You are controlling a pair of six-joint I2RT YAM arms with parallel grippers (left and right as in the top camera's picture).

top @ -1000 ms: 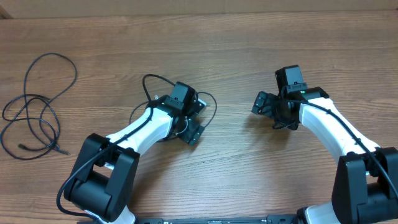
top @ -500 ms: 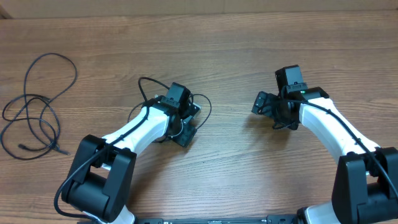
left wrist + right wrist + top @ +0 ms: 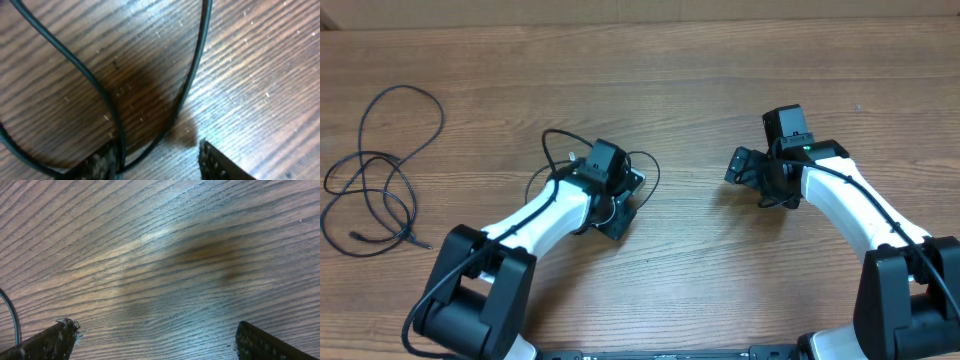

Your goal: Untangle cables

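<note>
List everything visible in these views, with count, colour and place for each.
loose cable: one, black, looped at the table's far left.
second cable: one, black, left of centre, its strands on the wood.
table: one, brown wood grain, under everything.
left arm: one, white and black, reaching from the near edge.
left gripper: one, black, open over the second cable.
right arm: one, white and black, right side.
right gripper: one, black, open over bare wood.

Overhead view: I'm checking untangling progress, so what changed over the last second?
The left gripper slid slightly toward the near edge, jaws narrowing, and the cable loop beneath it shifted left. No firm grip shows yet. The right gripper, open, and the cable bundle at far left stayed put.
</note>
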